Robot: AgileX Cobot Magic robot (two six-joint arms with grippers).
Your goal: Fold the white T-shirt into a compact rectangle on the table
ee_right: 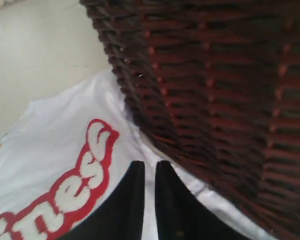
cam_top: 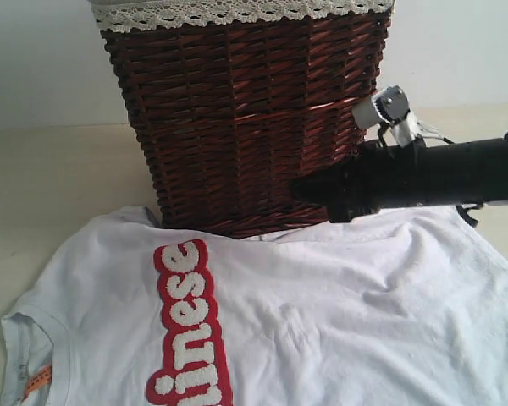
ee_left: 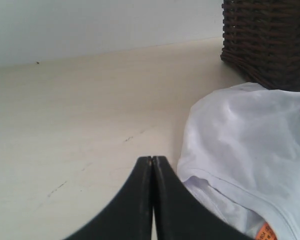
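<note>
Two empty claws: my left claw (ee_left: pixel 151 161) sits pressed closed over the bare table (ee_left: pixel 65 125) by the collar, my right claw (ee_right: pixel 150 167) moving nearly shut over the white T-shirt (cam_top: pixel 322 313), spread flat against the basket (cam_top: pixel 237 127).

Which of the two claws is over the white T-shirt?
The right claw, nearly shut above the white T-shirt beside the wicker basket; the left claw is shut over bare table.
</note>
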